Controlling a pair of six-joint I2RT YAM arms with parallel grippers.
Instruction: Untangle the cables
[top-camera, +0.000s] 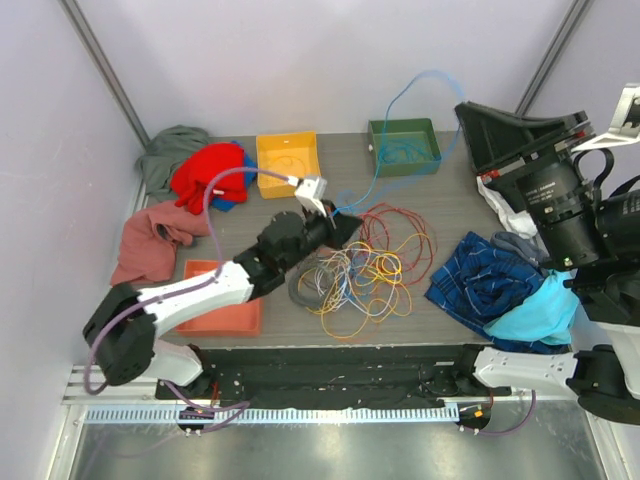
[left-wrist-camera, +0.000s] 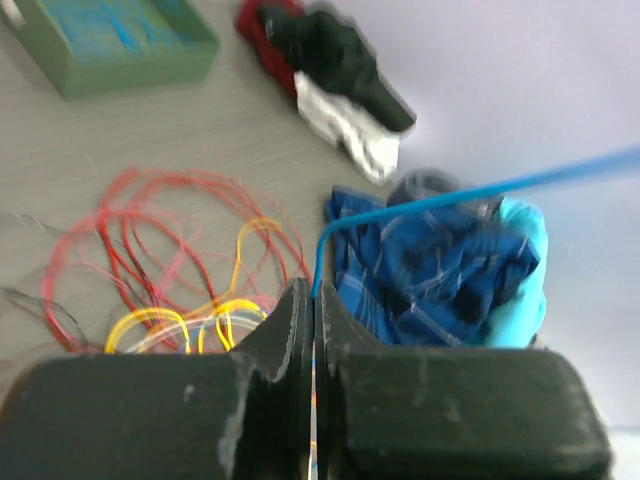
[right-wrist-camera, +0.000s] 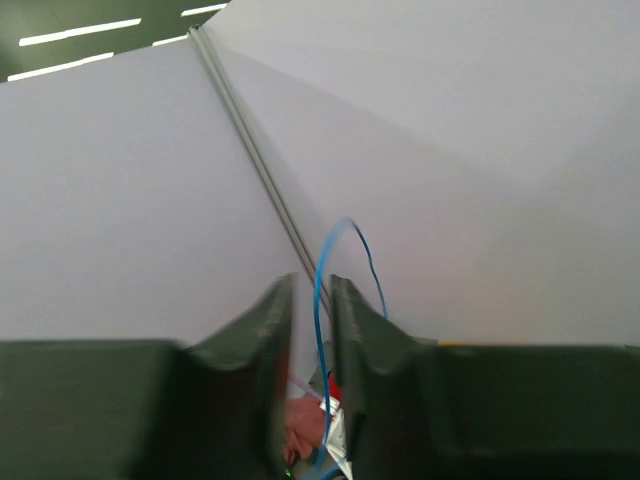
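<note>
The grey table (top-camera: 455, 205) carries cloth garments at both sides, among them a blue checked cloth (top-camera: 483, 280) on the right. A green bin (top-camera: 404, 148) with blue wire in it stands at the far edge. The cables (top-camera: 365, 268) lie mid-table in a red, yellow, orange and grey tangle. One blue cable (left-wrist-camera: 450, 198) rises from the left gripper (left-wrist-camera: 312, 292), which pinches it with its fingers pressed together just beside the tangle. The right gripper (right-wrist-camera: 310, 290) stands slightly parted, and the strand runs loosely through the gap.
</note>
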